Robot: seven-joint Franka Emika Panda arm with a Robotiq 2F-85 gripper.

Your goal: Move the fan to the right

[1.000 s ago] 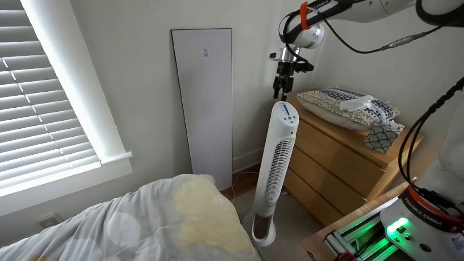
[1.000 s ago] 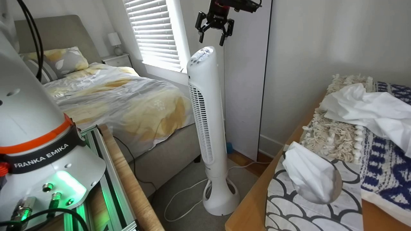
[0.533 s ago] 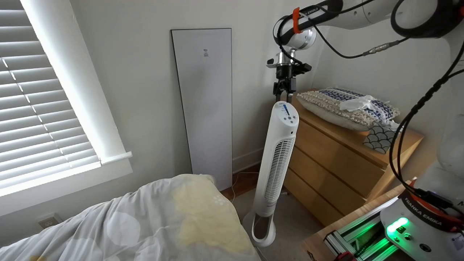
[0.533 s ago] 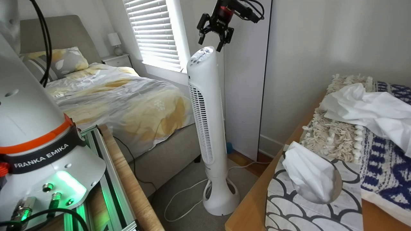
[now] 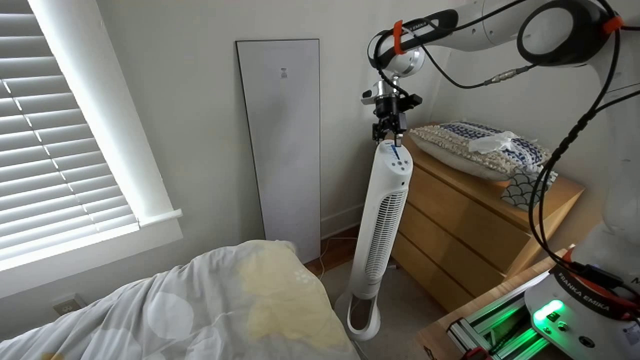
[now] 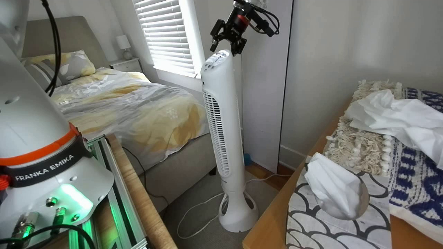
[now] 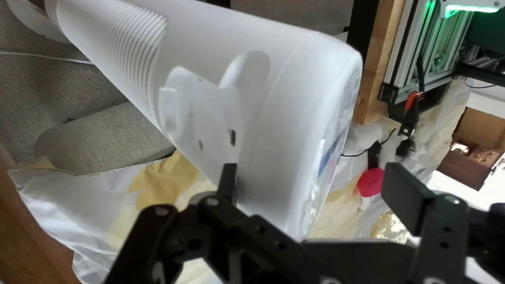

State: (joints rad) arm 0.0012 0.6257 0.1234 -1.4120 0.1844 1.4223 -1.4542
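Partly outside wrist view: fan (image 7: 256, 106)

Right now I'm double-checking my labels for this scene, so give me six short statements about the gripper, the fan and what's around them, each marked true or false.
1. In both exterior views, the gripper is at the top of the fan. True.
2. The gripper's jaws are shut. False: in the wrist view they stand apart.
3. A patterned cushion lies on the dresser. True.
4. The white panel lies flat on the bed. False: it stands upright by the wall.
5. The light on the robot's base glows green. True.
6. The fan is lying on its side. False: it stands on the floor.
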